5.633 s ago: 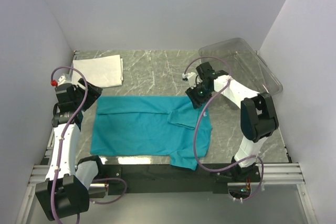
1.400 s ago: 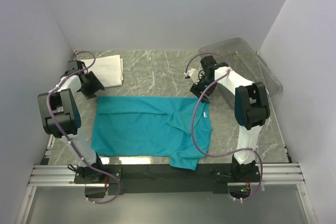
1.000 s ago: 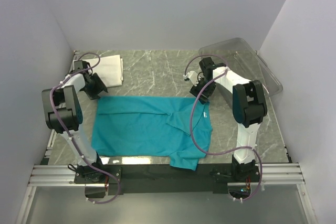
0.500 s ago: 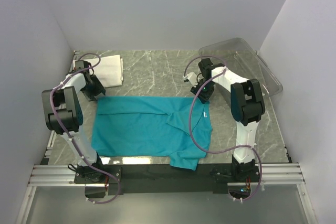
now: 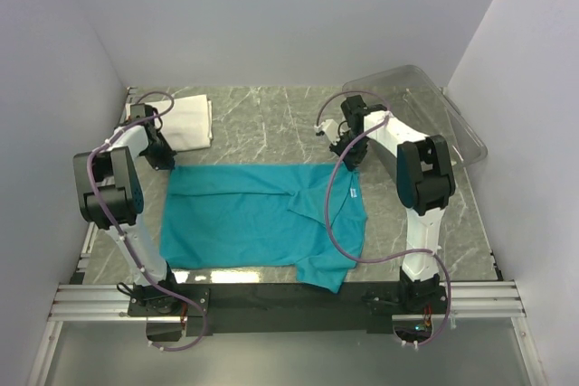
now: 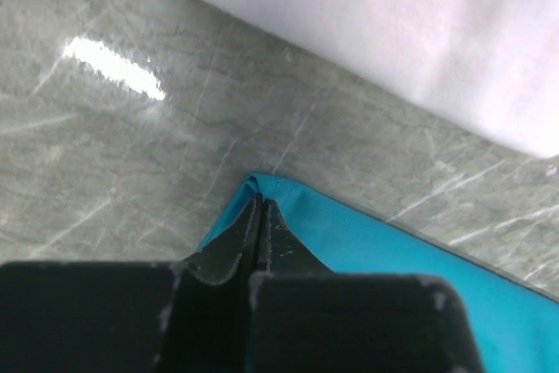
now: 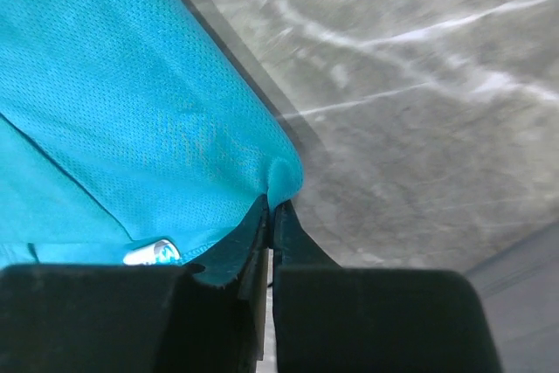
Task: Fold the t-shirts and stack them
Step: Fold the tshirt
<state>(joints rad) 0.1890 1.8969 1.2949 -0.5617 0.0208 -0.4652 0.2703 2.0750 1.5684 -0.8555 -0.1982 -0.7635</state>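
The teal t-shirt (image 5: 258, 219) lies spread across the middle of the marble table, partly folded, its white neck label (image 5: 354, 194) near the right side. My left gripper (image 5: 166, 164) is shut on its far left corner (image 6: 262, 188). My right gripper (image 5: 353, 165) is shut on its far right corner (image 7: 281, 179), where the cloth bunches between the fingertips. A folded white t-shirt (image 5: 181, 122) rests at the back left of the table.
A clear plastic tray (image 5: 425, 115) leans at the back right, close behind my right arm. White walls close in on the table at the left, back and right. A black rail (image 5: 271, 300) runs along the near edge.
Both grippers have come down onto the teal shirt's far corners and have closed on them. The shirt has shifted very slightly.
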